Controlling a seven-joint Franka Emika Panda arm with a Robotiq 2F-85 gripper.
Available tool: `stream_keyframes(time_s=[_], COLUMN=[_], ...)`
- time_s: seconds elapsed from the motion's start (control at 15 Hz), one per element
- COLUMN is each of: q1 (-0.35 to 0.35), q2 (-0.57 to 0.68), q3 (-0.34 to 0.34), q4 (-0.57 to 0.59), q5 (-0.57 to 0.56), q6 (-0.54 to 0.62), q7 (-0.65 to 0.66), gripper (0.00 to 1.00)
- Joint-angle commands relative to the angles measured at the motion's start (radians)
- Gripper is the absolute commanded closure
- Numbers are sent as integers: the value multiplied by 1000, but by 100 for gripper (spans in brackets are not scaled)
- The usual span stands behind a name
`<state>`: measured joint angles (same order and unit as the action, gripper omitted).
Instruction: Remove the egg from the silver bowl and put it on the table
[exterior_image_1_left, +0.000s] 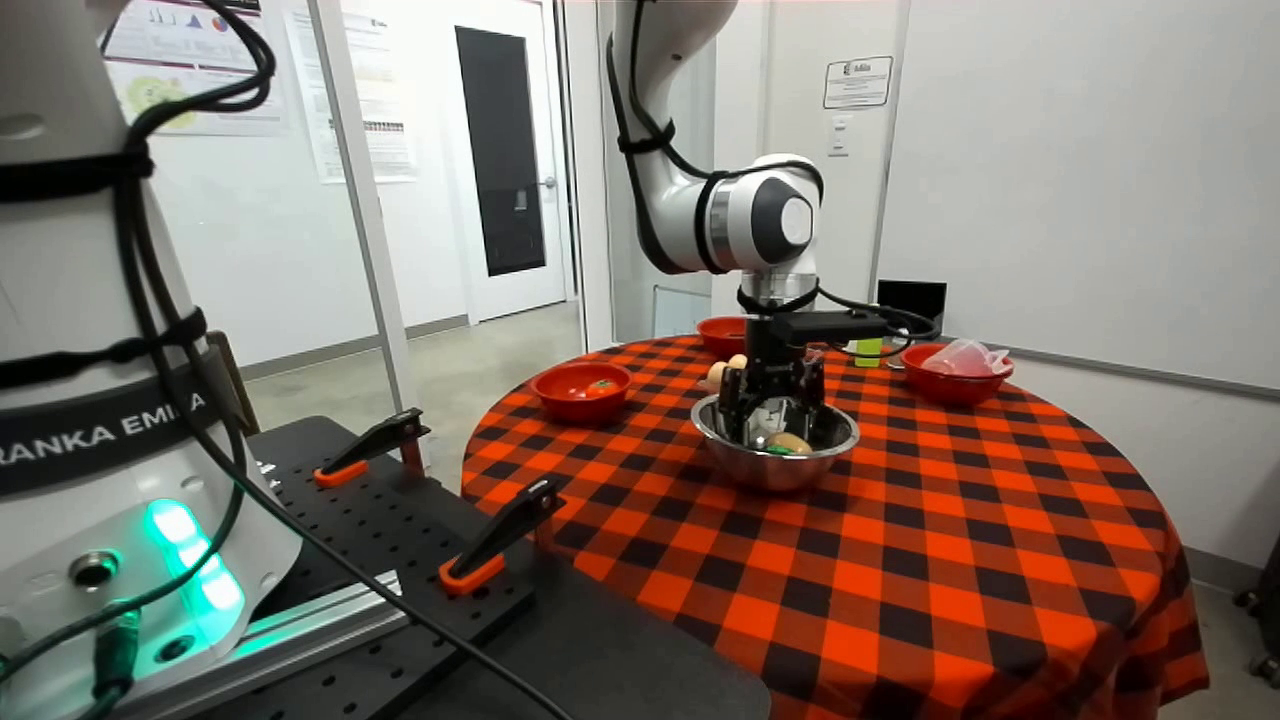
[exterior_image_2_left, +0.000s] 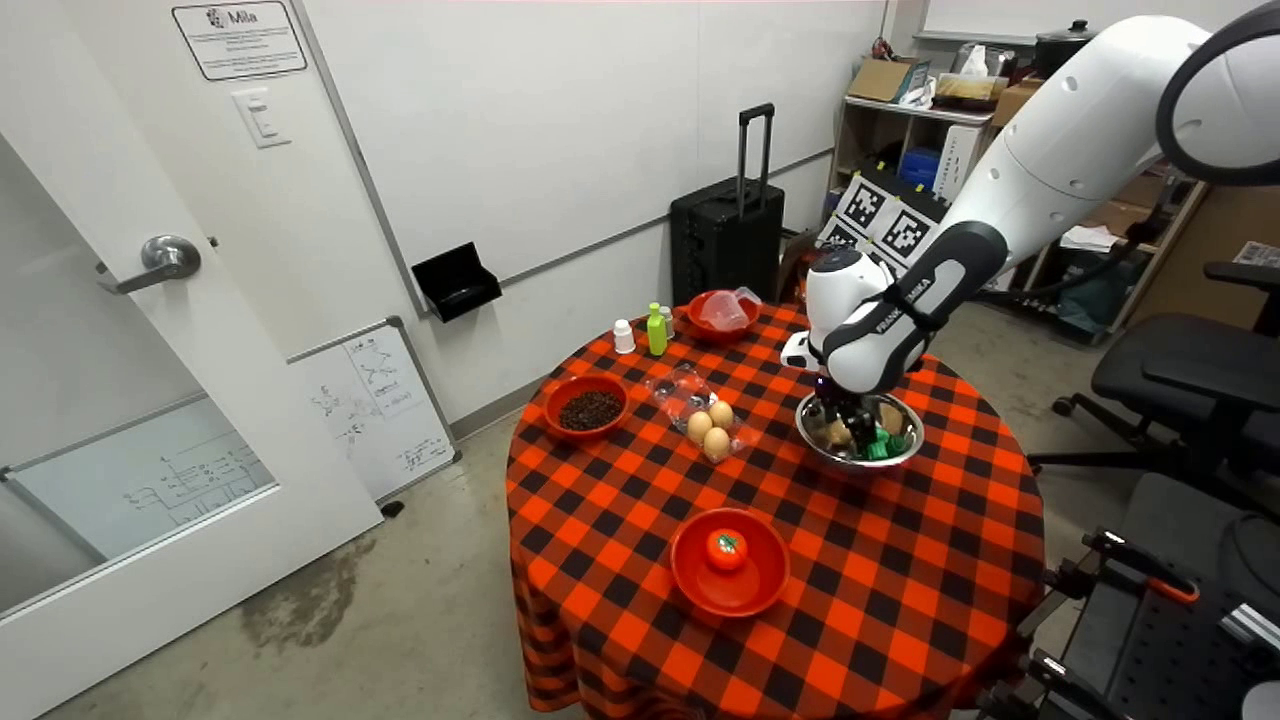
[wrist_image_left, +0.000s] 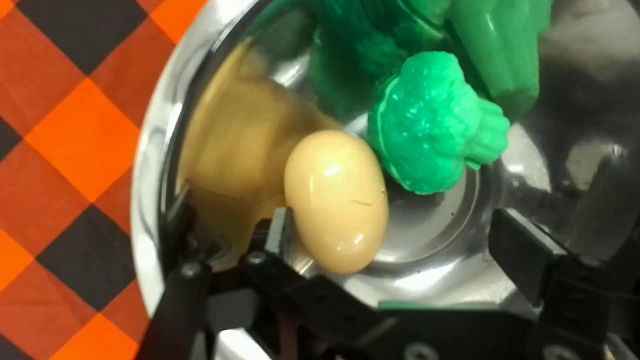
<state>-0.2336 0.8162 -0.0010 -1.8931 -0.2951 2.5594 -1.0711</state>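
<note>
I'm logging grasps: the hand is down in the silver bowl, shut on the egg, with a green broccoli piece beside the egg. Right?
Not quite: the hand is open, not shut on the egg; the wrist view shows its fingers wide apart. It is down in the silver bowl, with the green broccoli piece beside the egg.

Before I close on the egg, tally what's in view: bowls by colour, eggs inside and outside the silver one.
Red bowls: 3
Silver bowl: 1
Egg inside it: 1
Other eggs outside: 3
Total: 8
</note>
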Motion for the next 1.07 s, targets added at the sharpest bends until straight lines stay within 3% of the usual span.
stream_keyframes(time_s=[0.0, 0.47, 1.0], q1=[-15, -18, -13], q2=[35, 35, -26], q3=[10, 9, -5], q4=[37, 42, 4], q5=[9, 12, 6], q6=[-1, 3, 21], q7=[-40, -43, -19], gripper=[26, 77, 77])
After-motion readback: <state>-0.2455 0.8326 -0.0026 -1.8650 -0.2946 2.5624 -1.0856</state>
